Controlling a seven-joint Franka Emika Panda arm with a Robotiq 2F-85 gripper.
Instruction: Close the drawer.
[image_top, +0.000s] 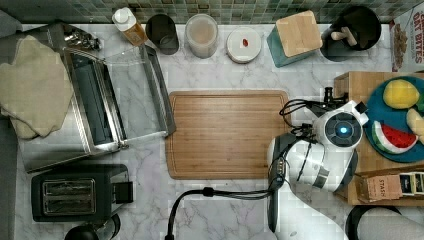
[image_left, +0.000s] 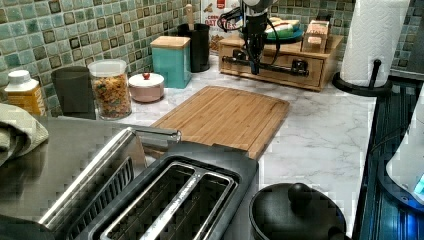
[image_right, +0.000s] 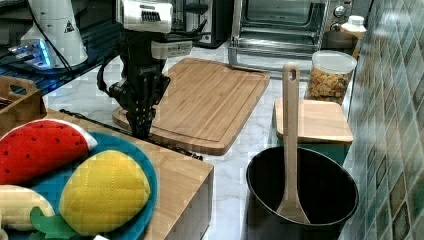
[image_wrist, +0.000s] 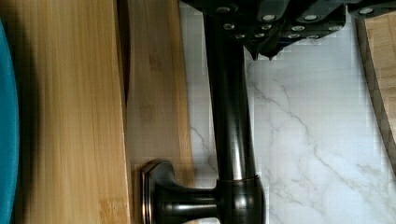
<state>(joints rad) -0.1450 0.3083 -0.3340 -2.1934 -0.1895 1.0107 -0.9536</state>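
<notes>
While the Panda arm leans over the far right end of the marble counter (image_top: 220, 210) in the top view, its gripper (image_left: 255, 62) hangs directly at the dark bar handle (image_wrist: 229, 121) of the drawer (image_left: 272, 67), which sits low in the bamboo box stand (image_right: 185, 185) against the counter's right edge in the top view. Seen from the wrist, the drawer front (image_wrist: 156, 93) stands slightly proud of the stand's top, a thin dark gap between them, so the drawer looks only a little way out. The jaws are almost closed; the fingertips (image_wrist: 261, 49) sit right at the handle. The likely trouble from here is a push that runs off-square: pressure near one end of the long bar could skew the drawer in its slot and jam it short of flush. A light stand may also slide back across the smooth marble instead of taking the drawer in, and the blue plate (image_right: 145, 165) of plush fruit, watermelon slice (image_right: 42, 150) and yellow lemon (image_right: 102, 192), rides on top and could shift with it. The fingers could skid over or under the round bar, too. The cutting board (image_top: 227, 132) lies just beside the stand, clear of the drawer.
</notes>
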